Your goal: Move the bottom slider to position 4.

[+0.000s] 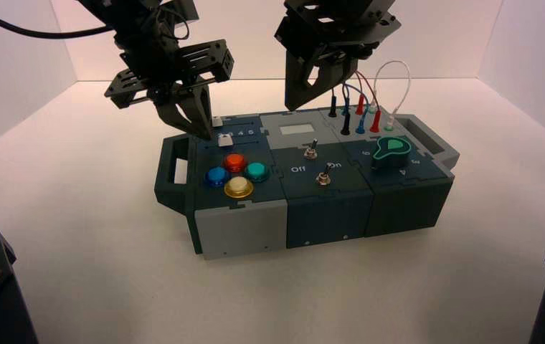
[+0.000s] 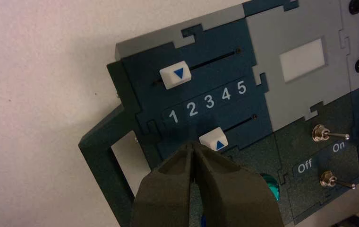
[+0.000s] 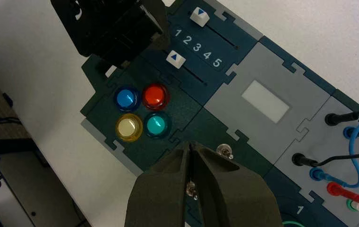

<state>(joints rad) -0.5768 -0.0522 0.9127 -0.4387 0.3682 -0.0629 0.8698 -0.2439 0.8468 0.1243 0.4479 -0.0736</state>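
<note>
- Right now I have the left gripper (image 2: 194, 150) clenched, fingertips pressed together, just beside the bottom slider (image 2: 214, 139) on its low-number side.
- That slider sits under the numeral 3, one step short of position 4 (image 2: 226, 94).
- I'd push gently along the track toward the 5 end, stopping once the blue triangle points at 4; overshoot is the risk.
- My right gripper (image 3: 190, 156), also clenched, hangs over the toggle switches (image 3: 225, 152), idle.

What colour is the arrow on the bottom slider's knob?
Blue, on the white knob of the bottom slider; the left wrist view shows it best.
</note>
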